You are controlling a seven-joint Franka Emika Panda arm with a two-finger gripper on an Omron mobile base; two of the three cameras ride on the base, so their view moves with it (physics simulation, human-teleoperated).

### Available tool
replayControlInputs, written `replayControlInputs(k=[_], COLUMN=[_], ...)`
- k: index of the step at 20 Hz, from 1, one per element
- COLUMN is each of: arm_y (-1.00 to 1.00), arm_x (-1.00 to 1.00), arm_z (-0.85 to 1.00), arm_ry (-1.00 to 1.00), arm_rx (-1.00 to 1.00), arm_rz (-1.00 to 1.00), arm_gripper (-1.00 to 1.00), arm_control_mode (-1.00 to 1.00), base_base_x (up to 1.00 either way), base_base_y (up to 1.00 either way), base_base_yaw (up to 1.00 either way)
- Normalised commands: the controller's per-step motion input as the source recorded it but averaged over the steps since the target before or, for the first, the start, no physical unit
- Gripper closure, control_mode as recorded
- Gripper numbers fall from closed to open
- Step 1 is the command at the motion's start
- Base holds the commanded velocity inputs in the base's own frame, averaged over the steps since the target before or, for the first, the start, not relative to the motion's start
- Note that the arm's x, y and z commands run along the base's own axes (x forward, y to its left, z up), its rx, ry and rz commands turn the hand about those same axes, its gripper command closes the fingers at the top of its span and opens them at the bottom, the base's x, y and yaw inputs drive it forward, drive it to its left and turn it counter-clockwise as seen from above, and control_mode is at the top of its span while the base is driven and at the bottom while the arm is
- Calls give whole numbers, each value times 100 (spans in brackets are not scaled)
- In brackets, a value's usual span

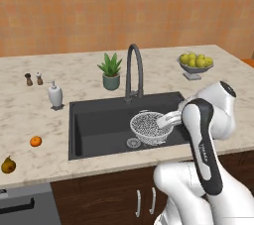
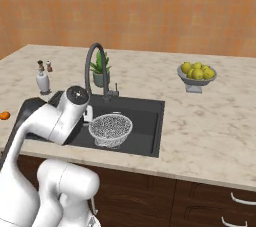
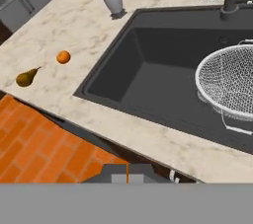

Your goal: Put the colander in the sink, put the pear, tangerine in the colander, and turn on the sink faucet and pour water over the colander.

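**Colander placed, fruit and faucet still to go**

The colander (image 1: 150,127) sits in the sink (image 1: 99,125) toward its right side — step one looks done. The pear (image 1: 8,165) and tangerine (image 1: 35,141) lie on the counter (image 1: 30,115) well left of the basin. The sink faucet (image 1: 134,70) shows no water. The gripper is closed and seemingly empty.

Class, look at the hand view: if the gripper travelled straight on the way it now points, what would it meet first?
Probably the sink's dark near wall, left of the colander; depth is unclear, so it might strike the counter edge first.
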Motion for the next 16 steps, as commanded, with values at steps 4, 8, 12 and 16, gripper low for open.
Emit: replayControlInputs(k=[4,8,12,16], arm_y=[97,100,100,100], arm_x=[-65,-23,0,0], arm_z=[19,10,17,18], arm_ry=[9,7,22,35], arm_rx=[0,-1,-2,-7], arm_rz=[26,22,19,14], arm_gripper=[100,100,100,100], arm_control_mode=[-100,-100,-100,-100], base_base_x=[0,0,0,0], base_base_y=[0,0,0,0], base_base_yaw=[0,0,0,0])
